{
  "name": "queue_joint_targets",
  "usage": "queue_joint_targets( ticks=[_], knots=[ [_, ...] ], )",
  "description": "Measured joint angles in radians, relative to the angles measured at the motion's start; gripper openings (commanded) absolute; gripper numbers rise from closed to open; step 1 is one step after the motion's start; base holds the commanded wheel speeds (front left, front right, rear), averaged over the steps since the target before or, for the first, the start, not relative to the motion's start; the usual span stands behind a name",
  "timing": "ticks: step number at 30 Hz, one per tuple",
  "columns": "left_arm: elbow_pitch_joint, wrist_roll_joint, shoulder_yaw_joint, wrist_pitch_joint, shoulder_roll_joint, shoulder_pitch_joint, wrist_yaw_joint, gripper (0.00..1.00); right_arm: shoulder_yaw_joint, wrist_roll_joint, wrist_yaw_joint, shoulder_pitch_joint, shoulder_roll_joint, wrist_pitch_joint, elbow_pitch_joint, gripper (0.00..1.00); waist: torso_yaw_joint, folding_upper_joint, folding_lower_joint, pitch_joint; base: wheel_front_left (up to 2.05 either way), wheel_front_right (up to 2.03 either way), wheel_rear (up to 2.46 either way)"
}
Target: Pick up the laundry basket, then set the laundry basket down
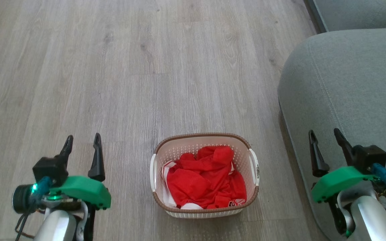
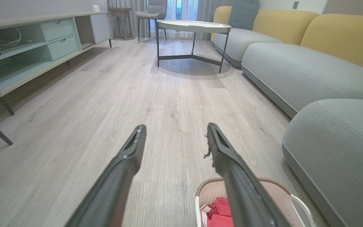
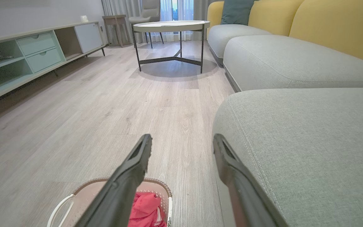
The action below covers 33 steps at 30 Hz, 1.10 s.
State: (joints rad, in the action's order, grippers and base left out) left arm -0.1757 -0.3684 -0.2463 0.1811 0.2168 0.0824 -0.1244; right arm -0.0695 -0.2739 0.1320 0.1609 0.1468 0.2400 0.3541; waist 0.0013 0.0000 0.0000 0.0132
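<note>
The laundry basket stands on the wood floor between my two arms, cream-white and perforated with a brown rim and white side handles. Red clothing is heaped inside it. My left gripper is open, held well to the left of the basket and apart from it. My right gripper is open too, off to the basket's right, over the edge of a grey sofa. The basket's far rim shows at the bottom of the left wrist view, and the basket also sits low in the right wrist view.
A grey sofa runs along the right side, close to the basket. Farther ahead stand a round table on dark metal legs, a low mint-green cabinet on the left and a chair. Bare floor lies ahead.
</note>
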Motion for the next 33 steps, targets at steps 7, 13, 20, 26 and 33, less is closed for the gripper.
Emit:
queue_joint_targets(
  ticks=[7,13,20,26,33],
  knots=[
    [0.007,0.024,-0.002,0.006,0.002,0.000,-0.009,1.00,-0.003,0.038,0.000,0.003,0.008,0.008,0.005,1.00,-0.001,0.0000,0.0000,0.003,0.00,0.00,0.00],
    [0.006,0.013,-0.002,0.005,0.002,-0.001,-0.009,1.00,-0.002,0.038,0.000,0.004,0.008,0.008,0.005,1.00,0.002,0.0000,0.0000,0.005,0.00,0.00,0.00],
    [0.005,0.013,-0.003,0.005,0.003,-0.001,-0.010,1.00,-0.002,0.038,0.000,0.006,0.008,0.008,0.005,1.00,0.000,0.0000,0.0000,0.018,0.00,0.00,0.00],
    [0.005,0.014,-0.010,0.005,0.004,0.005,-0.010,1.00,0.002,0.039,0.000,0.041,0.009,0.008,0.004,1.00,-0.003,0.0000,0.0000,0.059,0.00,0.00,0.00],
    [-0.011,0.014,-0.020,0.021,0.004,0.108,-0.006,1.00,0.013,0.055,0.000,0.108,0.008,0.008,0.005,1.00,-0.005,0.0000,0.0000,0.157,0.00,0.00,0.00]
  ],
)
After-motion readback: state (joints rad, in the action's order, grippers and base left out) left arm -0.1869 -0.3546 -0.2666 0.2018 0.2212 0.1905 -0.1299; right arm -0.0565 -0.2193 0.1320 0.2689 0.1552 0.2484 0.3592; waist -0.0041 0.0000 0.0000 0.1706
